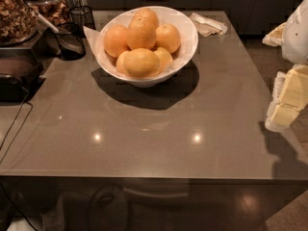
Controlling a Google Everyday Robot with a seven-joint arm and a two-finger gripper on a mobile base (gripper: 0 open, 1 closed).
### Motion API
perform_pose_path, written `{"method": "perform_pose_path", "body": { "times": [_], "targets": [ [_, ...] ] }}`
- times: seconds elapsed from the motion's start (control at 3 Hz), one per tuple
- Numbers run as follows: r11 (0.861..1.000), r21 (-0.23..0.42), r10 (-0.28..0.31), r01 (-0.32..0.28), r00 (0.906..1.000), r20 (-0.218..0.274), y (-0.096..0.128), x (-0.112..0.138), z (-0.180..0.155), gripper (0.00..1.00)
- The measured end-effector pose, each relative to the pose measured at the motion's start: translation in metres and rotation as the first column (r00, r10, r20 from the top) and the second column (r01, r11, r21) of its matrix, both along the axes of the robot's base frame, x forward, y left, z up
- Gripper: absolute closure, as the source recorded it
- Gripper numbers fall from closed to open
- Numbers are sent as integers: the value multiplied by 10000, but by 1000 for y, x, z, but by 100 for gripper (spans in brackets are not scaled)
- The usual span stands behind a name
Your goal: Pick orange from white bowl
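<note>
The white bowl (188,38) stands at the back middle of the grey table. It is wide and glossy and holds several oranges in a heap. One orange (141,32) lies on top and another (141,62) lies at the front. My gripper (287,99) is at the right edge of the view, pale yellow and white. It hangs over the table's right edge, well to the right of the bowl and lower in the view, touching nothing.
Two small dark wire-mesh cups (71,40) stand just left of the bowl. A crumpled napkin (208,24) lies at the back right. Jars of snacks (14,13) and a dark appliance (17,76) with a cable sit at the left. The table's front edge (144,177) runs across below.
</note>
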State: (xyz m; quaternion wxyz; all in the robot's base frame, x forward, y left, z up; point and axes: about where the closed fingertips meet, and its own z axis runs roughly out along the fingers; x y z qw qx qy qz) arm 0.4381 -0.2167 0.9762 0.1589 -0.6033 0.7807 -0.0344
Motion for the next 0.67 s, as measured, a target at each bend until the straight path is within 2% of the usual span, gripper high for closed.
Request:
{"method": "perform_pose_path", "body": {
  "times": [0.33,0.67],
  "targets": [
    [10000,0,-3,3,10000,0,0,0,0,0],
    [9994,34,-341,341,9994,43,2,4,2,0]
  ]
}}
